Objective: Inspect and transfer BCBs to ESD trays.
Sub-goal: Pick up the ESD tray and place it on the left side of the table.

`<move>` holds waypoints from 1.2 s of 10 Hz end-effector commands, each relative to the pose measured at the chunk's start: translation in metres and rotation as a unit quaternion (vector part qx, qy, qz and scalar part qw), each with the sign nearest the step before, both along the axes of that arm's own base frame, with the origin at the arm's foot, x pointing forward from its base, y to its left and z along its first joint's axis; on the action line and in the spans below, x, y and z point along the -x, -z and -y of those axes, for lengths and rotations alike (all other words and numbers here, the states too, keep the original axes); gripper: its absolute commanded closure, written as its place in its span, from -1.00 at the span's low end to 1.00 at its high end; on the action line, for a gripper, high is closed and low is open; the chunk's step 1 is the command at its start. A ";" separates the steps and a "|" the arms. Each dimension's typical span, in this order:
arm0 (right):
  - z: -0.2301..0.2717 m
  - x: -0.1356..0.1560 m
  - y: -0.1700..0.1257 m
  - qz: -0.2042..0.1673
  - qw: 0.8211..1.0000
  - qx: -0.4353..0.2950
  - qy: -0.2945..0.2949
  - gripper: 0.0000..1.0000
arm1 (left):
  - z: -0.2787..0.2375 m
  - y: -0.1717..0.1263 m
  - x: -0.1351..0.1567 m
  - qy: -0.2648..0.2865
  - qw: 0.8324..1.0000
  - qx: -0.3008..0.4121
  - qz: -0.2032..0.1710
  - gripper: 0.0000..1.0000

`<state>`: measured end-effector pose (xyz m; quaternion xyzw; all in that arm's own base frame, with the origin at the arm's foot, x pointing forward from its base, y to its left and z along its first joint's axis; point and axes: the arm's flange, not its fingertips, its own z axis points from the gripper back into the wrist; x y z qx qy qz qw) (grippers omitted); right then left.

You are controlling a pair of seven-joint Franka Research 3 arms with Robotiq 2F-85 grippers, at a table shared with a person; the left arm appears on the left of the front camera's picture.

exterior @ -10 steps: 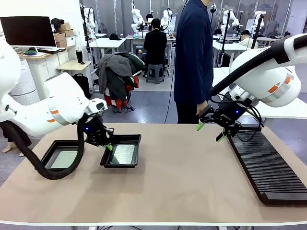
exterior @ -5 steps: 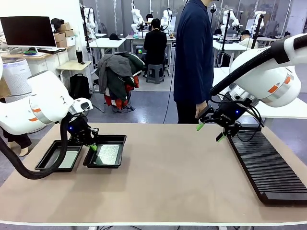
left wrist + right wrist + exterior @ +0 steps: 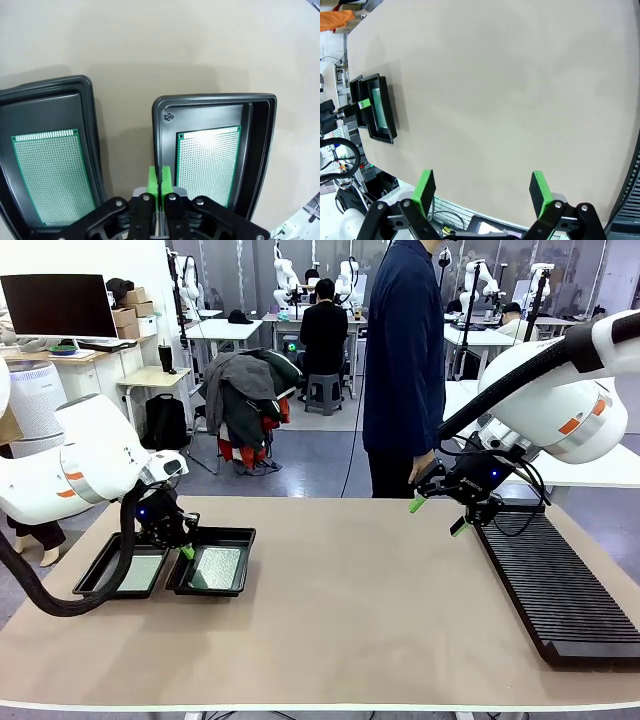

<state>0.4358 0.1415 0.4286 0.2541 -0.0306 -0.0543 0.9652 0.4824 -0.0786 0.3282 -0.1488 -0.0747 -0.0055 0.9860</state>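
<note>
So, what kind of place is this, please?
Probably a robotics lab or data-collection workshop. Behind the table stand further white robot arms at other tables, a monitor sits on a desk, and a person in dark clothes waits at the far side.

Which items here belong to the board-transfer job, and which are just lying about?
Job:
- two shallow black plastic trays
- thin green rectangular circuit boards, one in each
- left gripper, shut on the right tray's rim

Lying about:
- long black ribbed rack
- right gripper, open
</note>
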 end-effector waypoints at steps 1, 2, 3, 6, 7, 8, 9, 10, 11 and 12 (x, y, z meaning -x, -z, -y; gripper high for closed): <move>-0.001 -0.002 0.000 -0.004 1.000 0.009 0.006 -1.00 | -0.006 0.008 -0.009 -0.001 1.000 -0.005 -0.002 0.94; -0.001 -0.002 0.000 -0.004 1.000 0.009 0.006 -1.00 | -0.006 0.012 -0.011 -0.009 1.000 -0.012 -0.004 0.94; -0.001 -0.002 0.000 -0.004 1.000 0.009 0.006 -1.00 | -0.006 0.014 -0.010 -0.006 1.000 -0.011 -0.002 0.94; -0.001 -0.002 0.000 -0.004 1.000 0.009 0.006 -1.00 | -0.005 0.025 -0.013 -0.005 1.000 -0.013 -0.005 0.94; -0.001 -0.002 0.000 -0.004 1.000 0.009 0.006 -1.00 | -0.004 0.027 -0.012 -0.003 1.000 -0.016 -0.010 0.94; -0.001 -0.002 0.000 -0.004 1.000 0.009 0.006 -1.00 | -0.004 0.023 -0.007 -0.007 1.000 -0.006 -0.010 0.94; -0.001 -0.002 0.000 -0.004 1.000 0.009 0.006 -1.00 | -0.004 0.023 -0.007 -0.007 1.000 -0.006 -0.010 0.94; -0.001 -0.002 0.000 -0.004 1.000 0.009 0.006 -1.00 | -0.004 0.023 -0.007 -0.007 1.000 -0.006 -0.010 0.94; -0.001 -0.002 0.000 -0.004 1.000 0.009 0.006 -1.00 | -0.004 0.023 -0.007 -0.007 1.000 -0.006 -0.010 0.94; -0.001 -0.002 0.000 -0.004 1.000 0.009 0.006 -1.00 | -0.004 0.023 -0.007 -0.007 1.000 -0.006 -0.010 0.94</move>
